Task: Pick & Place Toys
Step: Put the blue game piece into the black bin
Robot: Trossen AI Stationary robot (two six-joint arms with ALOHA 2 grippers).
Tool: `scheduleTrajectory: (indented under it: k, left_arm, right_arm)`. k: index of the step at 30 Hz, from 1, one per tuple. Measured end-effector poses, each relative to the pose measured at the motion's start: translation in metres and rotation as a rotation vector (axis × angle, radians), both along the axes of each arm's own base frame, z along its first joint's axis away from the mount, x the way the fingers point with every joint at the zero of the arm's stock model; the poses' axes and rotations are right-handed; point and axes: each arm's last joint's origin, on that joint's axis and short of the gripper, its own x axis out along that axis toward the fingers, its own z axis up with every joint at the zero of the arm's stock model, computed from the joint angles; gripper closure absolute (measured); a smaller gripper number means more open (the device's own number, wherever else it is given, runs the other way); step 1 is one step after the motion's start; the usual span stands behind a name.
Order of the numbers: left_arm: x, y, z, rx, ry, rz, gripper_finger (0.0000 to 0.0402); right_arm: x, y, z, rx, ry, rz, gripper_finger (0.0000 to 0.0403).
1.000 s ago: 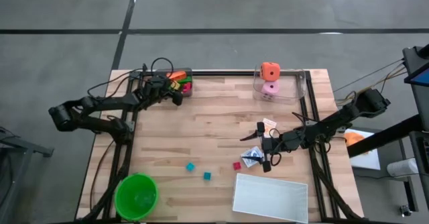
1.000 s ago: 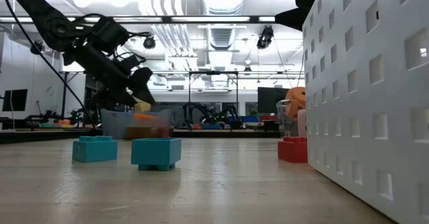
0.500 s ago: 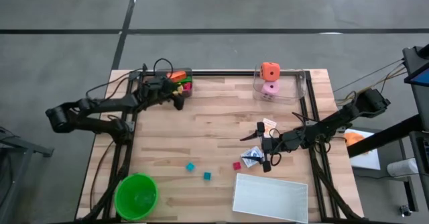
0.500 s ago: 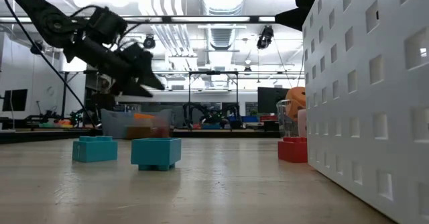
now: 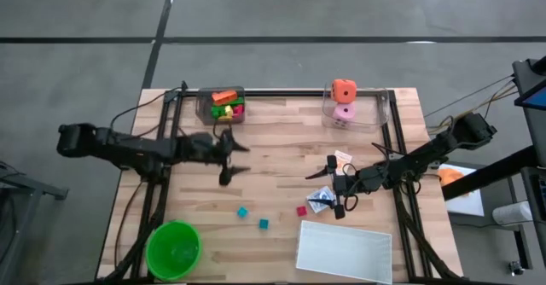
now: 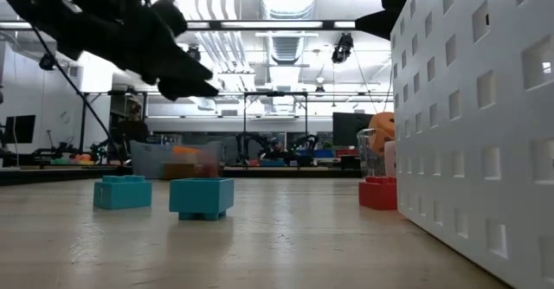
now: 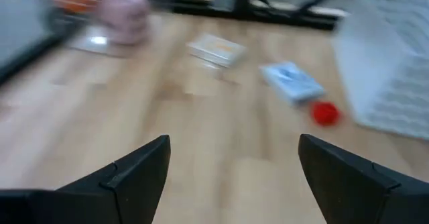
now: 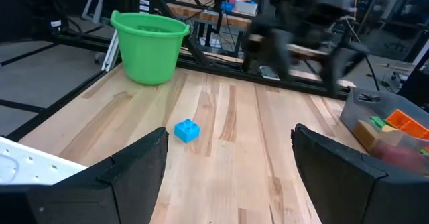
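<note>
Two teal cubes (image 5: 242, 212) (image 5: 264, 223) and a red cube (image 5: 301, 210) lie on the wood near the front. Printed cards (image 5: 343, 157) (image 5: 320, 198) lie beside my right gripper (image 5: 329, 186), which stands open and holds nothing. My left gripper (image 5: 242, 159) hovers open over the table's left middle, pointing toward the right edge, with nothing between its fingers (image 7: 141, 167). A clear bin (image 5: 223, 104) at the far left holds orange, green and yellow pieces. Another clear bin (image 5: 374, 113) at the far right holds an orange cube (image 5: 344, 90) and a pink die (image 5: 344, 113).
A round green bowl (image 5: 173, 249) stands at the near left corner and a white tray (image 5: 344, 251) at the near right. Bare wood lies between the two grippers. In the low view the tray's holed wall (image 6: 485, 107) fills the right side.
My left gripper has swung away from the far-left clear bin toward the table's middle and near side, rising a little. It has turned to point at the right edge and has stayed open. The right arm has kept still.
</note>
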Motion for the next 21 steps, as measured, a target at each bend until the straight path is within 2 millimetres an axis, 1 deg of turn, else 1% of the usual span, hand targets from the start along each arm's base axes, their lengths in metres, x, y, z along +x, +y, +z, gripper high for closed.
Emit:
scheduleTrajectory:
  k: [3, 6, 10, 14, 18, 21]
  left_arm:
    - [0.001, -0.029, -0.004, 0.01, 0.032, -0.089, 0.007]
    - [0.005, -0.056, -0.007, 0.04, 0.107, -0.148, 0.007]
    - [0.021, -0.085, -0.002, 0.08, 0.191, -0.188, 0.007]
    - [0.043, -0.102, -0.004, 0.119, 0.313, -0.214, 0.007]
    - [0.062, -0.113, -0.013, 0.152, 0.454, -0.233, 0.007]
    - [0.076, -0.123, -0.021, 0.124, 0.51, -0.295, 0.007]
  right_arm:
    - [0.0, 0.0, 0.0, 0.0, 0.0, 0.0, 0.009]
    - [0.0, 0.0, 0.0, 0.0, 0.0, 0.0, 0.009]
    - [0.0, 0.0, 0.0, -0.001, -0.001, 0.0, 0.009]
    - [0.0, 0.0, 0.001, 0.0, -0.003, 0.0, 0.009]
    - [0.0, 0.0, 0.001, -0.001, -0.002, 0.0, 0.009]
    - [0.0, 0.0, 0.0, -0.001, -0.001, 0.0, 0.009]
